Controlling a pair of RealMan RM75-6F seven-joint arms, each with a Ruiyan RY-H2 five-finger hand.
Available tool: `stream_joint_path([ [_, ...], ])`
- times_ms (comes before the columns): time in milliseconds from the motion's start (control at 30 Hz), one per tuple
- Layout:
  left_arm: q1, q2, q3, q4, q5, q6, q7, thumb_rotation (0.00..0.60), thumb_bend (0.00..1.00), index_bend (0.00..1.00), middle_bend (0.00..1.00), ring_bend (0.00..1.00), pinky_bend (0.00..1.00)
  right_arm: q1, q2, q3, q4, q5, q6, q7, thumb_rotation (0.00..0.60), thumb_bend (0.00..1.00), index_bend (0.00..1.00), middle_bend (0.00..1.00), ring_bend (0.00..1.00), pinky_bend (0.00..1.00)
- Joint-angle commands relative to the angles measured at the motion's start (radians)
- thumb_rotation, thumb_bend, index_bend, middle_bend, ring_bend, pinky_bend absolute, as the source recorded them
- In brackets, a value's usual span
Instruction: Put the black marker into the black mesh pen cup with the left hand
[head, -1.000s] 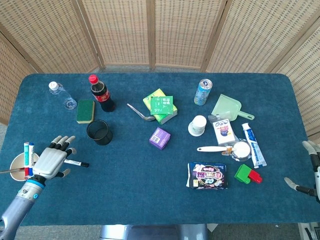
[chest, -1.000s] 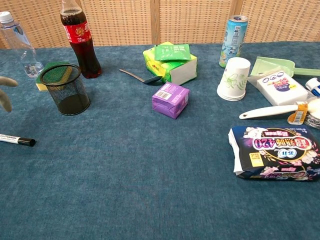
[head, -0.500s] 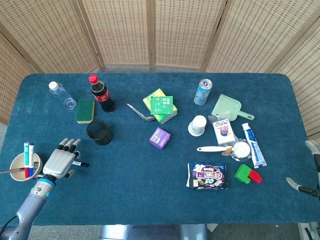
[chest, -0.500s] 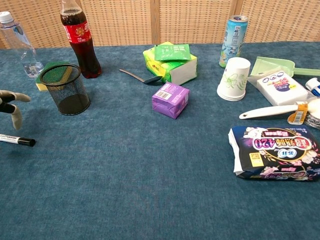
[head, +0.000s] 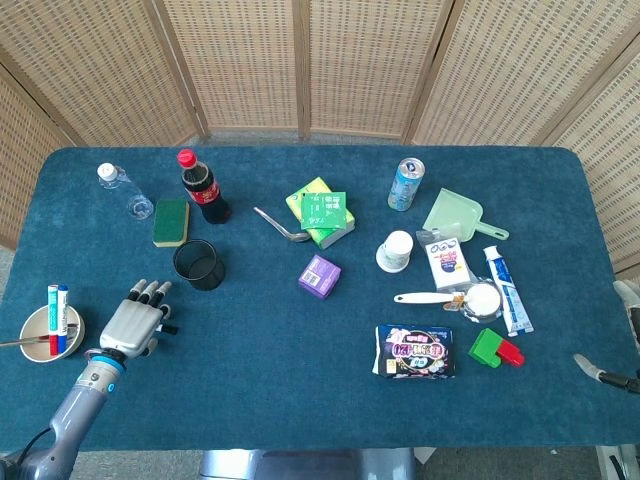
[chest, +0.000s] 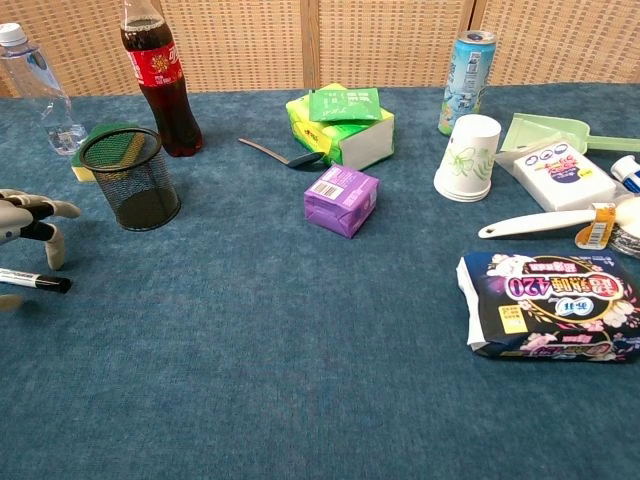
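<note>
Left hand: hand (head: 135, 321) hovers over the black marker (chest: 36, 281), fingers spread and holding nothing (only the marker's tip peeks out from above).
Black marker: lying flat on the bench (head: 300, 400) near its left edge.
Black mesh pen cup: black mesh pen cup (head: 198, 264) upright, just beyond the hand.
Right hand: right hand (head: 622, 330) at the right edge; grip cannot be judged.

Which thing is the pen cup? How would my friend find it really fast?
Start at the cola bottle with the red cap, near the back left of the blue table. Just in front of it stands the black mesh pen cup, round and open on top. Unlike the flat green sponge beside it, you can see through its wire sides.
</note>
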Motion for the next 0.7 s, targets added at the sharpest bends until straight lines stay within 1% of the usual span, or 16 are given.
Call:
stream_joint_path([
  [33,-0.005,-0.008,0.004,0.004,-0.003,0.005,0.007,0.600,0.36,0.37,0.00,0.00,0.00,0.000,0.002,0.000,0.001,0.000,0.000,0.004,0.600,0.00,0.08,0.00,0.00,0.00],
  [133,-0.009,-0.016,0.007,0.007,-0.008,0.007,0.012,0.600,0.36,0.37,0.00,0.00,0.00,-0.002,0.004,0.000,0.001,-0.001,0.001,0.011,0.600,0.00,0.08,0.00,0.00,0.00],
  [300,-0.016,-0.031,0.012,0.018,-0.014,0.017,0.023,0.600,0.37,0.45,0.00,0.00,0.00,-0.002,0.007,0.000,0.003,-0.003,0.001,0.020,0.600,0.00,0.08,0.00,0.00,0.00],
  [500,-0.024,-0.047,0.017,0.029,-0.019,0.028,0.042,0.600,0.37,0.53,0.00,0.00,0.00,-0.003,0.009,-0.001,0.005,-0.005,0.001,0.026,0.600,0.00,0.08,0.00,0.00,0.00],
  [700,-0.028,-0.059,0.024,0.035,-0.029,0.042,0.067,0.600,0.38,0.54,0.00,0.00,0.00,-0.004,0.012,-0.001,0.005,-0.005,0.003,0.032,0.600,0.00,0.08,0.00,0.00,0.00],
])
